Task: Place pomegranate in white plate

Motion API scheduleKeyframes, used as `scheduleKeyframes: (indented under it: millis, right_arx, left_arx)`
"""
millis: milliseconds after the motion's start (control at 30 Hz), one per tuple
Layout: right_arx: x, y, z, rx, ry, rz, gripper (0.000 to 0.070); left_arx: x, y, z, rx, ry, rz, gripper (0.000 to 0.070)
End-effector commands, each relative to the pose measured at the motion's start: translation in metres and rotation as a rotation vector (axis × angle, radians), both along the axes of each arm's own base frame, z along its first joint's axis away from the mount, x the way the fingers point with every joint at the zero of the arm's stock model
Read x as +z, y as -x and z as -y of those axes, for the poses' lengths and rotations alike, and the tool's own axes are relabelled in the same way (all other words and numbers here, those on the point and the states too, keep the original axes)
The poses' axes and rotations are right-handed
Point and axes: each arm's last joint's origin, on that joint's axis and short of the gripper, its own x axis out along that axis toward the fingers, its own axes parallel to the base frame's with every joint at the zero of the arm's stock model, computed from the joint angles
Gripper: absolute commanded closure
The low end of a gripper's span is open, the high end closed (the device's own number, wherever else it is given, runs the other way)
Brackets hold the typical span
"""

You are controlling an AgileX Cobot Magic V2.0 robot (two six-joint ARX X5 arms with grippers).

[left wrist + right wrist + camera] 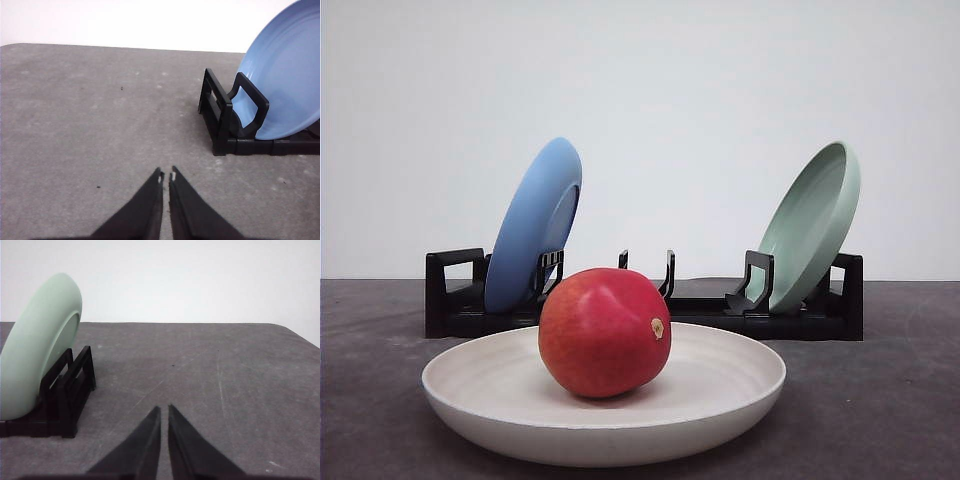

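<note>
The glossy red pomegranate (604,332) rests inside the white plate (470,385), which lies flat on the grey table at the front centre; the fruit's tan nub faces right. My left gripper (166,176) is shut, black fingertips nearly touching, hovering over bare table to the side of the rack's blue-plate end. Over bare table beside the rack's green-plate end, my right gripper (164,409) is likewise shut, nothing held between its fingers.
A black dish rack (690,310) stands behind the white plate. A blue plate (532,225) leans in its left slots and a pale green plate (812,225) in its right slots. Open grey tabletop lies left and right of the rack.
</note>
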Motion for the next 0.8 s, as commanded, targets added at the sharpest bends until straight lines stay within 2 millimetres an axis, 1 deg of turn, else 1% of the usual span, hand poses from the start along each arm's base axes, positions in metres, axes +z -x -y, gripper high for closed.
scheduleKeyframes:
  millis: [0,767]
  right_arx:
    - [-0.0003,-0.0001,0.0002,-0.003,-0.014,0.006,0.0678]
    - [-0.0003,-0.0001,0.0002,-0.003,-0.014,0.006,0.0678]
  left_arx:
    - [-0.0035,-0.0003,0.0001,-0.002,-0.004,-0.013,0.0700]
    - [-0.0035,-0.0003,0.0001,-0.002,-0.004,-0.013,0.0700]
